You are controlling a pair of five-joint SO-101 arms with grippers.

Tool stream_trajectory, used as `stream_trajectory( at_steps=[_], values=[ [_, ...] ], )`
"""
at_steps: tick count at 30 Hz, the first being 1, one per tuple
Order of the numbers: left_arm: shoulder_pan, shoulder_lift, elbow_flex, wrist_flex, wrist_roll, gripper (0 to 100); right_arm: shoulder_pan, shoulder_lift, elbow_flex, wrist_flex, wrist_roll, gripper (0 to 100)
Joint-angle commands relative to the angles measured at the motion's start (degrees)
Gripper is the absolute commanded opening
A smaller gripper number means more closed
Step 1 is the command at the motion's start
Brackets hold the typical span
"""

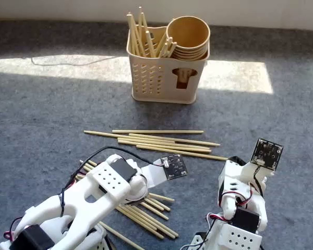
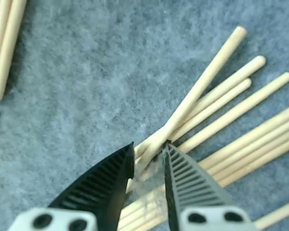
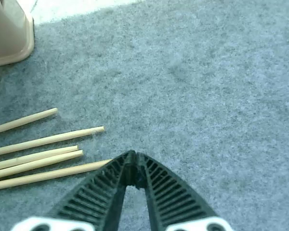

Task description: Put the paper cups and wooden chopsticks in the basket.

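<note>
Left gripper [image 2: 149, 150] sits part open around one wooden chopstick [image 2: 202, 79] at its near end. The long axis slants across the loose chopstick pile [image 2: 250, 139] on the carpet [image 2: 86, 72]. Right gripper [image 3: 135, 161] closed, empty. Paper cups [image 1: 188, 32] nested in basket [image 1: 151, 78].

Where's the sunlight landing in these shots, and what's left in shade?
High view: a sun band crosses the grey surface beside the basket; loose chopsticks lie shaded. Right wrist view: a sunlit strip by the basket's corner. Left wrist view: even shade over chopsticks.
</note>
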Motion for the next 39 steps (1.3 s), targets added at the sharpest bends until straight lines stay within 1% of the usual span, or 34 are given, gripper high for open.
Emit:
stream_trajectory(
  at_steps=[1, 10, 16, 22, 30, 32, 39],
  values=[
    [0.7, -1.2, 0.1, -0.8, -0.3, 8, 0.6, -0.7, 6.8, -1.3, -0.2, 0.6],
    [0.7, -1.2, 0.2, -0.9, -0.4, 1, 0.6, -0.7, 6.8, -1.3, -0.2, 0.6],
    [0.7, -1.8, -2.1, 0.1, -0.2, 1, 0.6, -0.7, 6.8, -1.3, -0.2, 0.6],
    [0.7, -1.8, -10.4, 9.2, -0.2, 1, 0.6, -0.7, 6.8, -1.3, -0.2, 0.6],
    [0.4, -1.8, -20.4, 14.7, -0.1, 1, 0.6, -0.7, 6.8, -1.3, -0.2, 0.6],
    [-0.9, -1.8, -22.5, 14.6, 0.2, 1, 0.6, -0.7, 6.8, -1.3, -0.2, 0.6],
    [-8.4, -1.8, -31.8, 14.2, 6.6, 1, 0.6, -0.7, 6.8, -1.3, -0.2, 0.6]
  ],
)
